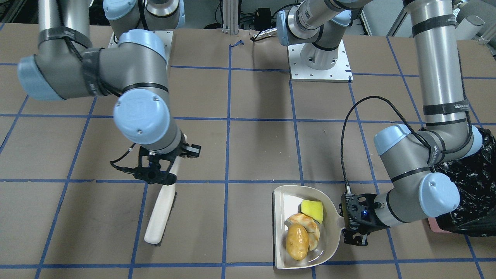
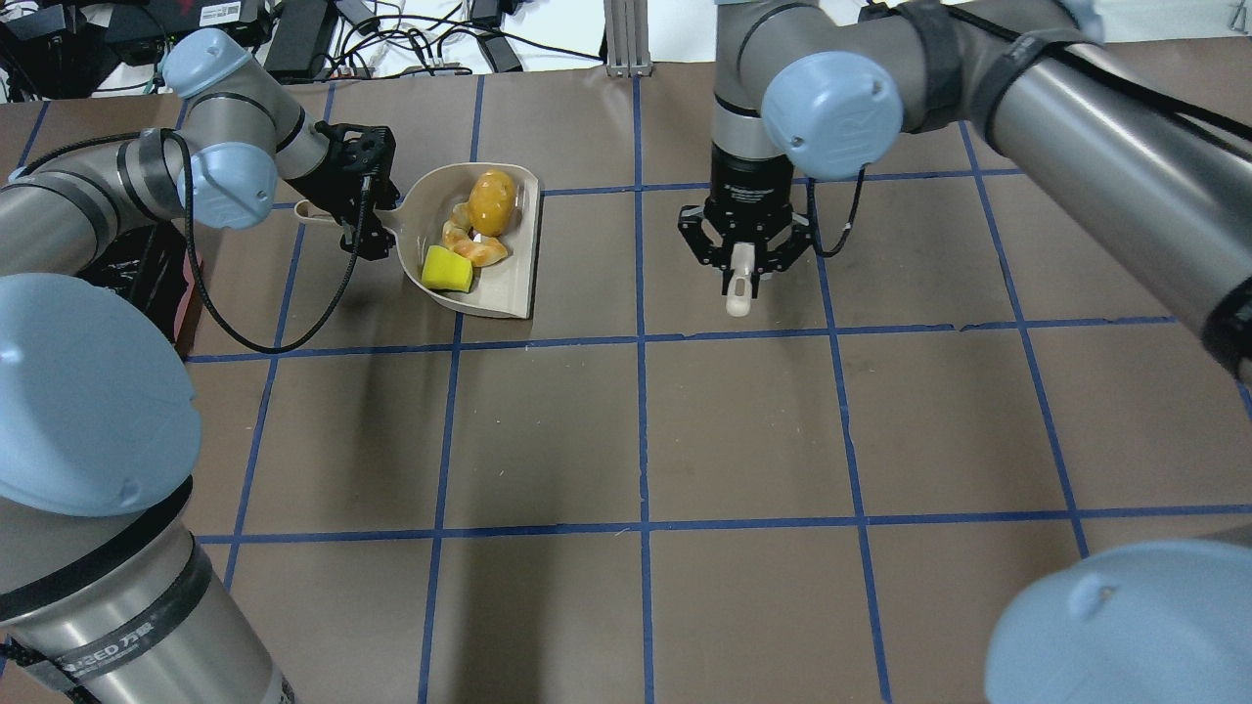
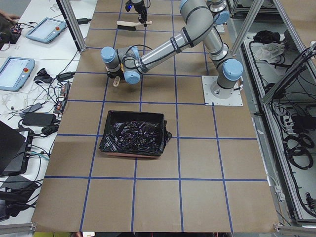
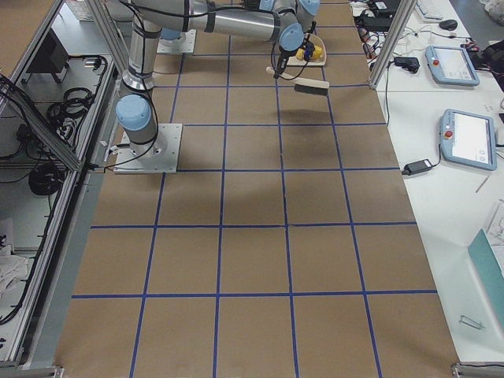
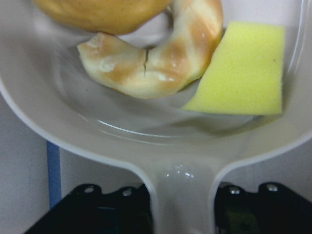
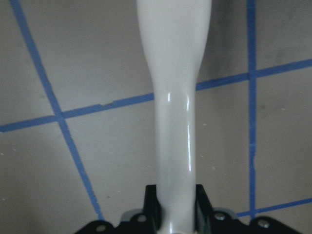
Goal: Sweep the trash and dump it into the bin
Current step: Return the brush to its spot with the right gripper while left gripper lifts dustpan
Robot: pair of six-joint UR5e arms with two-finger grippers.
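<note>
The trash lies in a cream dustpan: a yellow sponge, a tan bread piece and a golden potato lump. The left wrist view shows the sponge, the bread and the potato close up. My left gripper is shut on the dustpan's handle. My right gripper is shut on the white handle of a brush, about one grid square from the dustpan. The bin, pink with a black bag, sits behind my left arm.
Brown paper with blue tape grid lines covers the table. Both arm bases stand on white plates at the robot's edge. Tablets and cables lie on a side table beyond the far edge.
</note>
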